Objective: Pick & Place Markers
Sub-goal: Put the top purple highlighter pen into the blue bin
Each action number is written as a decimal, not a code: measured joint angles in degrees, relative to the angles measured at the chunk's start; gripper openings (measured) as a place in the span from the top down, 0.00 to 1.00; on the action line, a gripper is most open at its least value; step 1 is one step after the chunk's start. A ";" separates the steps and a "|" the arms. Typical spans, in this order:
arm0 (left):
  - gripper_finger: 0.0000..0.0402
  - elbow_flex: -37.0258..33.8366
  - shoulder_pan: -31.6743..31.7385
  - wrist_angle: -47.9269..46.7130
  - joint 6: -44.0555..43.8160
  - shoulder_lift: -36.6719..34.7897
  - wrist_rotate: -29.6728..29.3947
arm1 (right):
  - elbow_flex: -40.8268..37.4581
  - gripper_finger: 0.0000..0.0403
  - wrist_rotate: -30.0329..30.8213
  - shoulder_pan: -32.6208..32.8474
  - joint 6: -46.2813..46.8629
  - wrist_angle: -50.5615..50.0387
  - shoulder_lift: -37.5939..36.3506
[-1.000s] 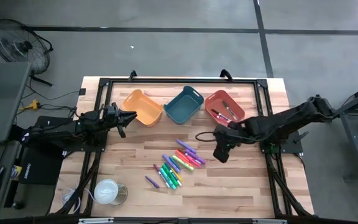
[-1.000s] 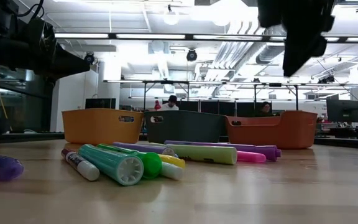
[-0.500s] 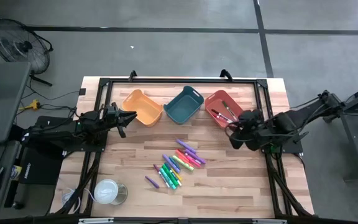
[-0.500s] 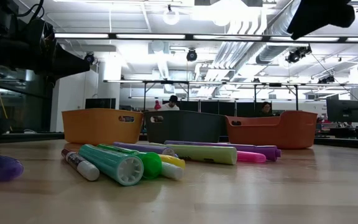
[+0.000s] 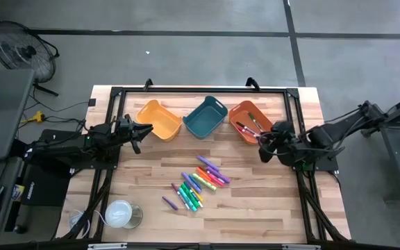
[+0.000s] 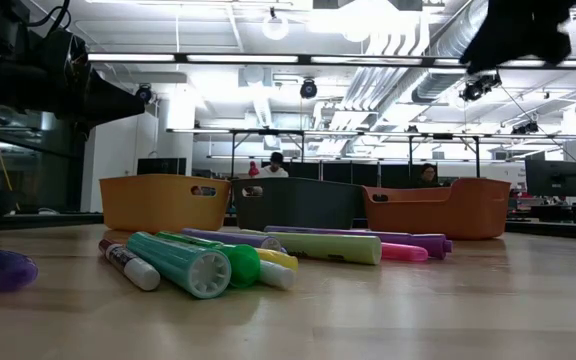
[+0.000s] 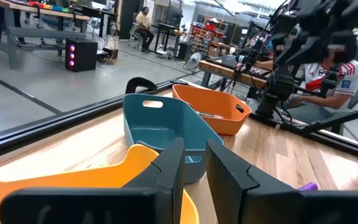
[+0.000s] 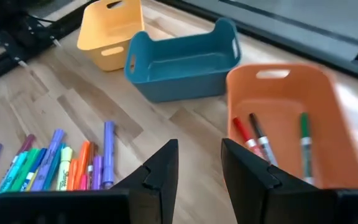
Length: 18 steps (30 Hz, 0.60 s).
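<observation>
Mostly lying slanted, long axes near parallel: a heap of markers [image 5: 198, 182] on the table [image 5: 269, 208], in front of the blue bin [image 5: 205, 117] — three bins, three markers inside the orange-red bin [image 8: 291, 134]. Right gripper [image 5: 264, 144] empty, fingers parted; since earlier, moved back beside that bin. Left gripper [image 5: 144, 130] unmoved, narrowly parted, empty.

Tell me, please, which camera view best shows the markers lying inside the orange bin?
The right wrist view: it looks down into the orange bin, showing three markers. The high view shows them tiny; the left wrist view barely glimpses one; the low view shows only the bin's wall.
</observation>
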 joint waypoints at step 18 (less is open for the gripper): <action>0.85 4.17 0.01 6.17 0.20 6.05 0.12 | -24.07 0.73 -0.67 -0.66 -0.51 22.92 -19.41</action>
